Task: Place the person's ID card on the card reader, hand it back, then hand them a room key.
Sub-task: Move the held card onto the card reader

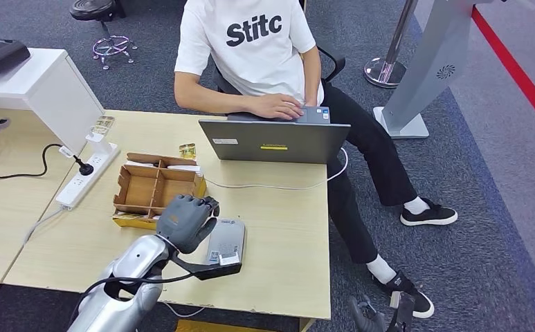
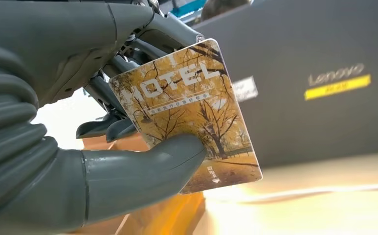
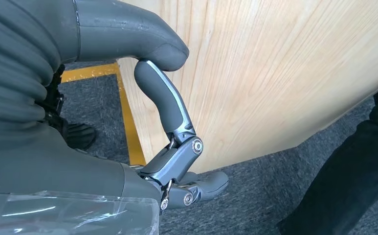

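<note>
Above the table (image 1: 278,228), just near of the cardboard tray (image 1: 155,188), the left robot hand (image 1: 187,220) pinches a room key (image 2: 191,112); the right robot hand (image 3: 172,147) hangs curled, empty.

Covered, cropped, or too small to read

In the head view the left hand (image 1: 187,220) hides the key card and part of the card reader (image 1: 225,240); the right hand (image 1: 381,315) is cut off below the counter's near right corner; the key card's (image 2: 191,112) small print is unreadable.

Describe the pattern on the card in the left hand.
Golden-yellow autumn trees with white "HOTEL" lettering on the card; clearest in the left wrist view.
</note>
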